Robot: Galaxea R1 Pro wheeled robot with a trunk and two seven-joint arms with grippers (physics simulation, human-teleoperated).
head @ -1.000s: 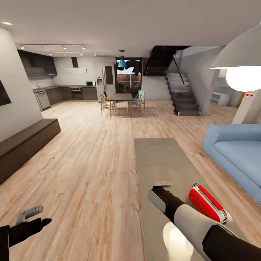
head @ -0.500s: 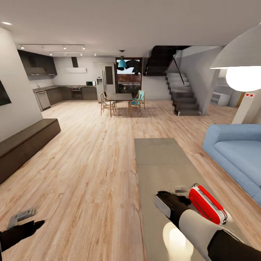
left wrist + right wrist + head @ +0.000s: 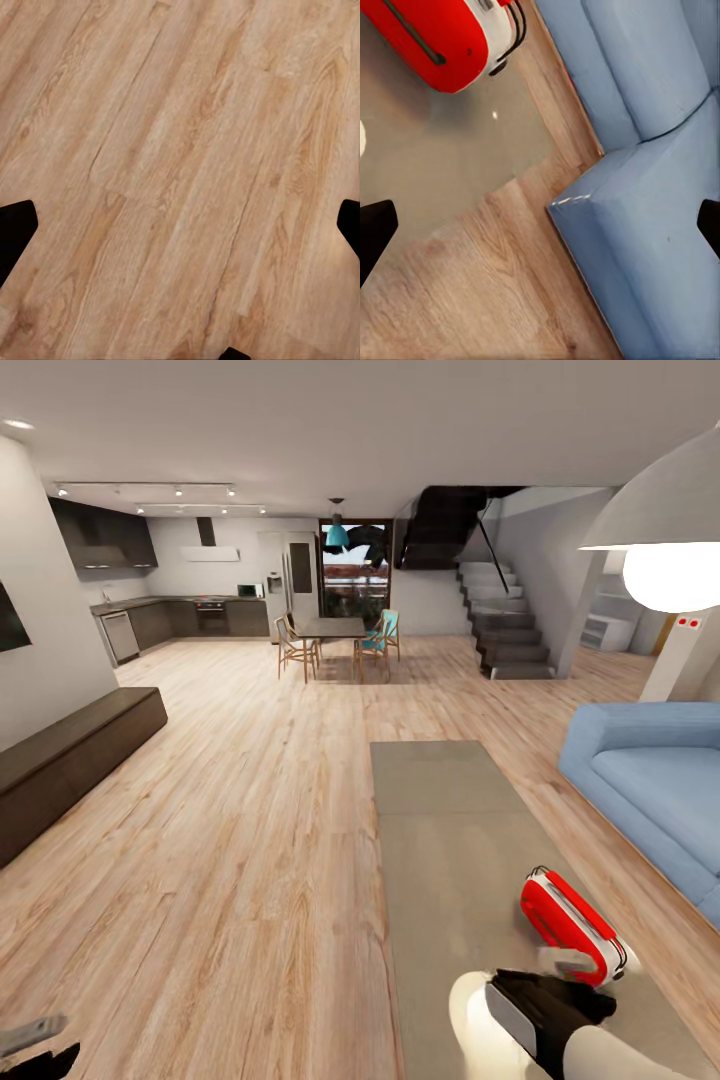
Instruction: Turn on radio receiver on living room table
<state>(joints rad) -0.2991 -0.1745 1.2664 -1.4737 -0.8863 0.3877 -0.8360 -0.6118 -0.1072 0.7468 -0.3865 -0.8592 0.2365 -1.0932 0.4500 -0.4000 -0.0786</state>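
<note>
The red radio receiver (image 3: 568, 922) lies on the near right part of the long grey table (image 3: 440, 830), white band and thin handle toward me. My right gripper (image 3: 560, 972) hovers just at the radio's near end, close to it; contact cannot be judged. In the right wrist view the radio (image 3: 442, 41) lies on the table (image 3: 450, 161), and the right gripper (image 3: 540, 232) is open with nothing between its wide-apart fingertips. My left gripper (image 3: 30, 1042) hangs low over the wood floor, and the left wrist view also shows this gripper (image 3: 180, 232) open and empty.
A blue sofa (image 3: 650, 790) stands right of the table, its corner (image 3: 660, 195) close to the table's edge. A dark brown low bench (image 3: 70, 760) runs along the left wall. A white dome pendant lamp (image 3: 670, 550) hangs at upper right. Kitchen, dining table and stairs lie far back.
My right arm has drawn back toward me, from beside the radio's far end to its near end. My left arm has dropped toward the bottom-left corner. The radio has not moved.
</note>
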